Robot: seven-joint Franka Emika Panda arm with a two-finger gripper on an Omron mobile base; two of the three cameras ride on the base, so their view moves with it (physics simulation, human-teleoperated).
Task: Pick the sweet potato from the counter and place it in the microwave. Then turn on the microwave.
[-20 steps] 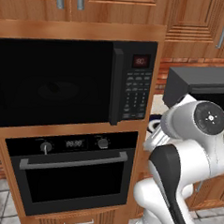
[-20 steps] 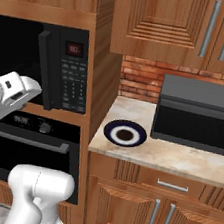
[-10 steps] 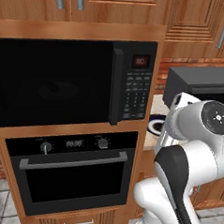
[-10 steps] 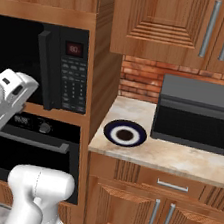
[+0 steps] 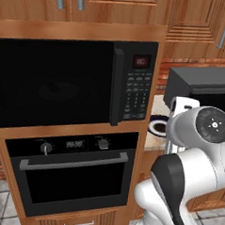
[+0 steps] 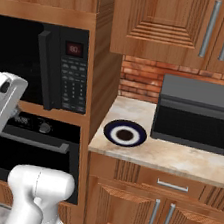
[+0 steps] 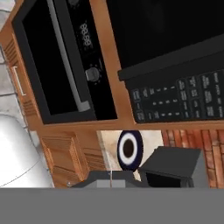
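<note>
Potato: no brown lump shows on the surface (image 6: 187,162); likely behind the shut microwave (image 5: 64,83) door.
Plate (image 6: 125,134): on the surface, apparently bare.
Claw: fingers together, holding nothing.
Handling: potato likely firm, light, rollable; grip mid-body across the width.

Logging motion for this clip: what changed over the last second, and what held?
The arm's white wrist drifted right in the left base view, and its white hand dipped slightly in the right one. The microwave door stayed closed; the plate and grey appliance kept their places on the counter.
</note>
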